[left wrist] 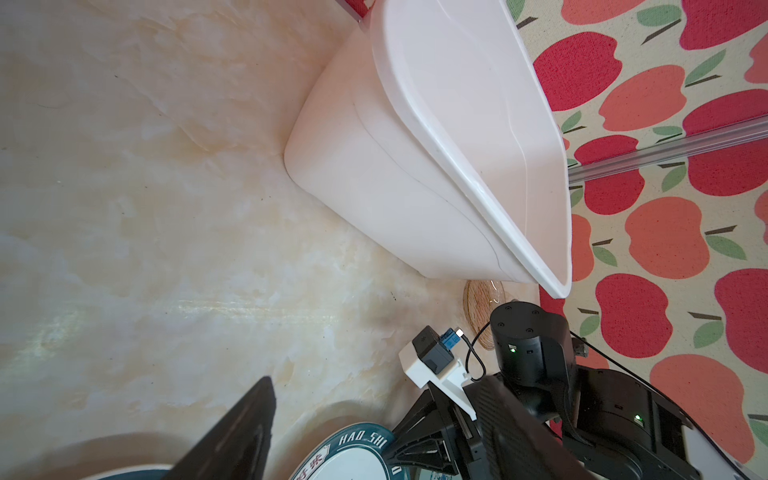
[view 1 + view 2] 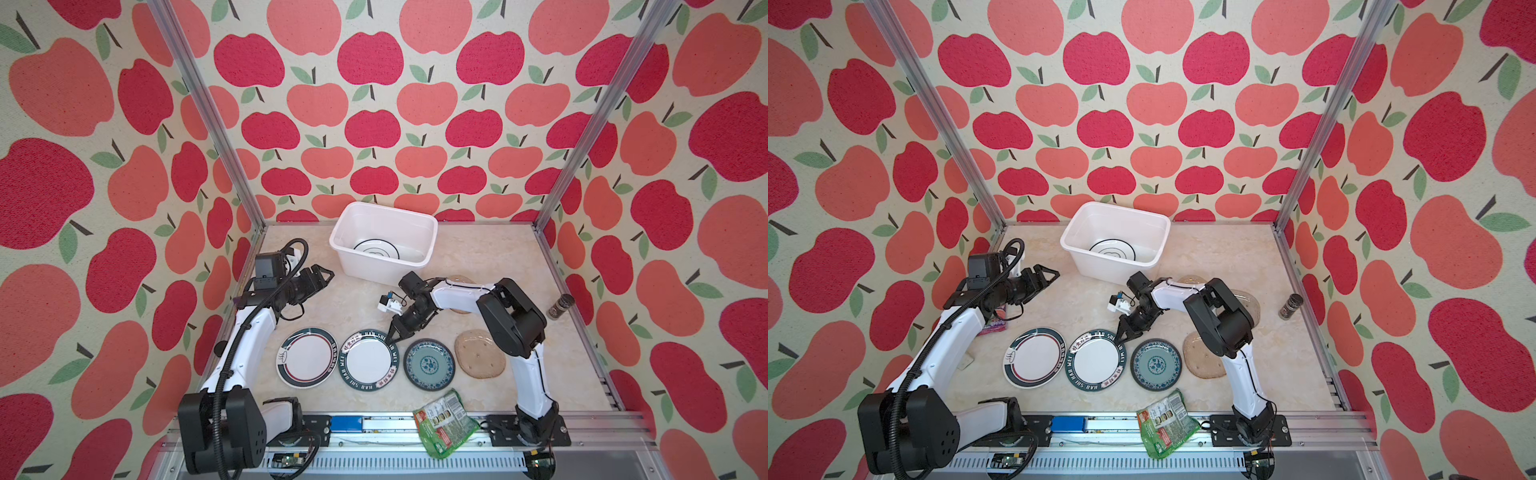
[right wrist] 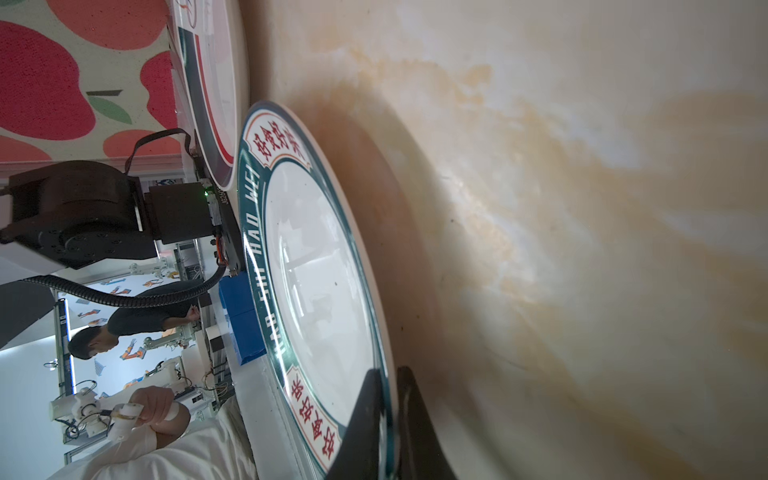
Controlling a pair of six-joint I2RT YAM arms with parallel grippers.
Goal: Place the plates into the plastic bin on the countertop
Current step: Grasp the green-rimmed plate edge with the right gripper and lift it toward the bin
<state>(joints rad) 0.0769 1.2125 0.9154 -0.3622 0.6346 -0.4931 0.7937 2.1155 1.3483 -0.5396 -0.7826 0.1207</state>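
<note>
The plastic bin [image 2: 370, 270] stands at the far middle of the countertop [image 2: 478, 257]. Both top views look down into it and show one black-ringed plate [image 2: 376, 250] on its floor. The left wrist view catches the bin's outer wall [image 1: 395, 187], lip and part of its inside.

Three round plates lie in a row toward the near edge: a red-striped plate [image 2: 306, 357] on the left, a teal-rimmed plate [image 2: 369, 360] in the middle and a blue patterned plate [image 2: 430, 365] on the right. An amber glass plate [image 2: 478, 355] lies further right, partly under the right arm.

The right gripper [image 2: 392, 338] is at the teal-rimmed plate's far right rim. The top views do not show the grip. The right wrist view does: the fingers [image 3: 365, 415] are pinched narrowly on the rim [image 3: 388, 374], one above and one below. I cannot tell whether the rim is off the surface.

The left gripper [image 2: 326, 276] hovers left of the bin with its jaws wide and holds nothing. Its fingers [image 1: 245, 432] frame some countertop, the teal-rimmed plate's edge and the right gripper in the left wrist view.

A second amber plate [image 1: 482, 299] lies between the bin and the right arm. In a top view more amber glass [image 2: 1250, 305] shows right of that arm; whether it is a separate plate is unclear. A purple bag [image 2: 994, 326] under the left arm is plain in that same view. A green snack packet [image 2: 444, 424] lies at the near edge.
</note>
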